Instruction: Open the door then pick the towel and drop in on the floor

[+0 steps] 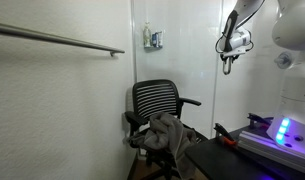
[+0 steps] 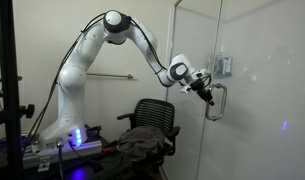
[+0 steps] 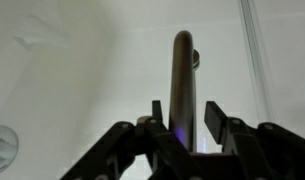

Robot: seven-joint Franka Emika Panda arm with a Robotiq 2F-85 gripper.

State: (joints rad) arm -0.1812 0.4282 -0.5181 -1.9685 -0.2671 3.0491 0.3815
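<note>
The glass door's metal handle point(image 3: 182, 80) is an upright bar, also seen in an exterior view point(image 2: 218, 103). My gripper point(image 3: 185, 118) is open, with one finger on each side of the bar. The left finger is near or against it and a gap shows at the right finger. The gripper shows at the door in both exterior views point(image 1: 228, 64) point(image 2: 206, 93). A grey-brown towel point(image 1: 167, 135) lies crumpled on the seat of a black office chair point(image 1: 156, 98). Towel point(image 2: 142, 143) and chair point(image 2: 154, 110) sit low, well below the gripper.
A long grab rail point(image 1: 62, 40) runs along the wall. A small shelf with bottles point(image 1: 153, 39) hangs on the wall above the chair. The robot base with a blue light point(image 2: 74, 138) stands on a table with red-handled tools point(image 1: 227, 137).
</note>
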